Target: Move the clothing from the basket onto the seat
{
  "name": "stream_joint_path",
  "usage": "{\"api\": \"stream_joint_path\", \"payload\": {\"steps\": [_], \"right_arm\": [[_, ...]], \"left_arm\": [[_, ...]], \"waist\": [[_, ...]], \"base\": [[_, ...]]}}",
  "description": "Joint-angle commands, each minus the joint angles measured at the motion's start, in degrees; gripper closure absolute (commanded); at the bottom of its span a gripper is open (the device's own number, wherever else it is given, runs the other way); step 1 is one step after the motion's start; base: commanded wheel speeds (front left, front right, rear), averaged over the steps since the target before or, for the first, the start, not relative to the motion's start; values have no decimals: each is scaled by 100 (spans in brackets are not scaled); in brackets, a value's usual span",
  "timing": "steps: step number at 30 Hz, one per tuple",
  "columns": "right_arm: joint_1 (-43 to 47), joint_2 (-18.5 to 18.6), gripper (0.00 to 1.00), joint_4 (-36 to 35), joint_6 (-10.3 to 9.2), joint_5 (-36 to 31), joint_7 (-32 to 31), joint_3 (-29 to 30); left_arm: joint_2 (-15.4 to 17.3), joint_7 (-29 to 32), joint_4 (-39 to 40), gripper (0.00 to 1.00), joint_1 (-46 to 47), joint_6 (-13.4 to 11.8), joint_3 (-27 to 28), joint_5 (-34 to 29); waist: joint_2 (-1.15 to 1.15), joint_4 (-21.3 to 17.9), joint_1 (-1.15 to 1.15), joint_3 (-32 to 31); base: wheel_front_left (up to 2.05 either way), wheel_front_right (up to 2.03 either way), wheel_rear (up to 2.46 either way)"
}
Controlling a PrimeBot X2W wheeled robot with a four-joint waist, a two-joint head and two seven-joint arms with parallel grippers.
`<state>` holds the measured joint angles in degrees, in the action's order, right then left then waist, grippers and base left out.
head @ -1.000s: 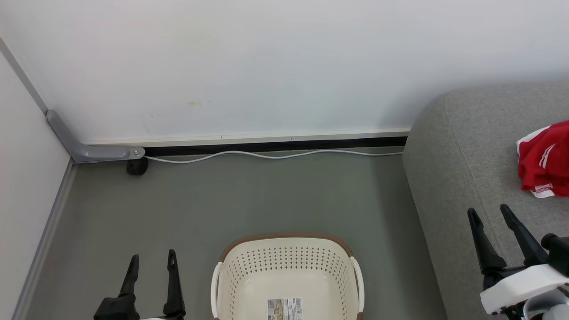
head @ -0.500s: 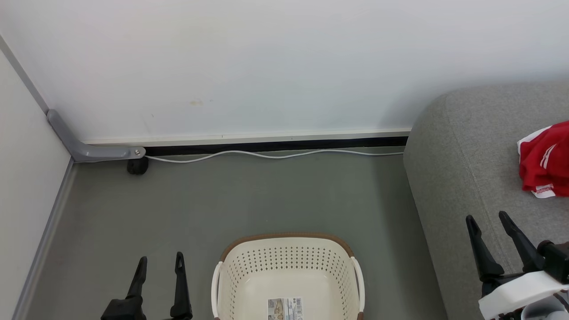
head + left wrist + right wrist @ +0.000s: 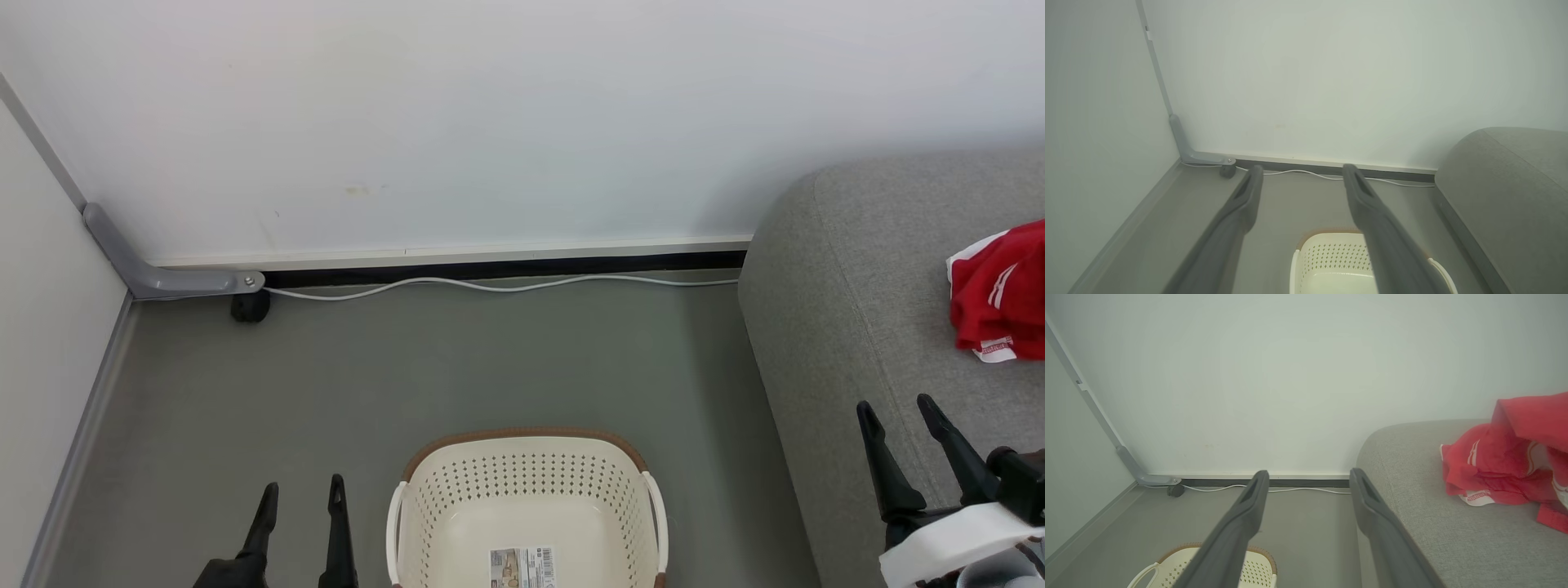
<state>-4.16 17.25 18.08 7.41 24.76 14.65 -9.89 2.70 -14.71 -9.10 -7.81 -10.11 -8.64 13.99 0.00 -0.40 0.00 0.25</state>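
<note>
The cream basket [image 3: 424, 523] stands on the floor at the bottom middle with only a label sticker on its bottom; it also shows as the basket [image 3: 1331, 261] and the basket [image 3: 1255, 571]. Red clothing [image 3: 1000, 298] with white stripes lies bunched on the grey seat [image 3: 857, 310] at the right; the right wrist view shows the clothing [image 3: 1506, 465] on the seat [image 3: 1412, 490]. My left gripper [image 3: 302, 490] hangs open left of the basket, holding nothing. Over the seat's front, my right gripper [image 3: 896, 405] is open too, short of the clothing.
A white wall [image 3: 490, 122] runs behind, with a white cable [image 3: 490, 285] along its foot. A grey bracket [image 3: 163, 278] and a small black wheel [image 3: 250, 307] sit in the left corner. Grey floor [image 3: 449, 367] lies between basket and wall.
Both grippers have drawn back toward the bottom of the head view, the left one also shifting slightly right. Basket and clothing stay where they were.
</note>
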Motion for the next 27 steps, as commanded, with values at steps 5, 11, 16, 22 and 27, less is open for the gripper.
{"api": "stream_joint_path", "payload": {"steps": [5, 11, 16, 22, 27], "right_arm": [[51, -102, 100, 133, 0, 17, -4, -24], [102, -214, 100, 157, 0, 295, -87, 19], [93, -262, 100, 135, 1, 570, -170, 83], [70, -320, 100, 111, 1, 897, -268, 160], [57, -369, 100, 89, 1, 1168, -351, 226]], "left_arm": [[-23, 7, -156, 100, -23, 26, -17, 154], [-13, 71, -216, 100, 1, 87, 19, 488], [8, 140, -231, 100, 58, 156, 59, 819], [29, 222, -261, 100, 138, 243, 106, 1210], [45, 291, -282, 100, 200, 316, 148, 1533]], "waist": [[0, -2, 0, 5], [0, 0, 10, -3], [0, 1, 3, -2], [0, 3, 1, 3], [0, 5, 0, 2]], "base": [[0, 0, 0], [0, 0, 0], [0, 0, 0], [0, 0, 0], [0, 0, 0]]}}
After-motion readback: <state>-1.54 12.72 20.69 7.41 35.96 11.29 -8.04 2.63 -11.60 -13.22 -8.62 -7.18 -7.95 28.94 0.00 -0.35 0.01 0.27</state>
